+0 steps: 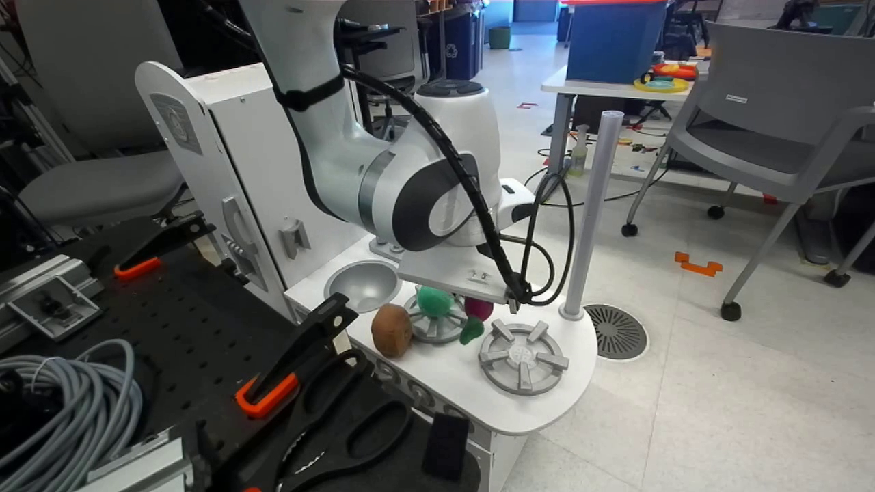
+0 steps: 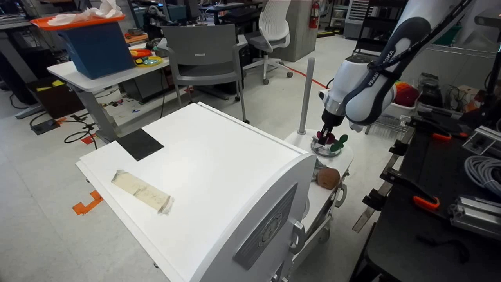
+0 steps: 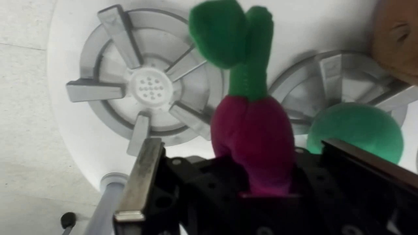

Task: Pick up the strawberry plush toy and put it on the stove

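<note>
The strawberry plush toy point(image 3: 251, 127) is magenta-red with a green leafy end. In the wrist view my gripper point(image 3: 258, 163) is shut on its lower body, with the leaves pointing away from the palm. In the exterior views the toy point(image 1: 478, 308) point(image 2: 330, 137) appears raised above the counter, and the gripper point(image 2: 323, 137) is around it. The stove's bare burner grate point(image 3: 152, 86) is silver-grey; the leaves overlap its edge in the wrist view. It also shows in both exterior views point(image 1: 523, 355) point(image 2: 328, 153). In an exterior view the arm hides the fingers.
A green round toy point(image 1: 435, 301) lies on the neighbouring burner point(image 1: 437, 333). A brown-orange ball point(image 1: 392, 331) sits beside it. The sink bowl point(image 1: 359, 290) is further along the white counter point(image 1: 437, 372). A grey upright pole point(image 1: 593, 219) stands at the counter's edge near the bare burner.
</note>
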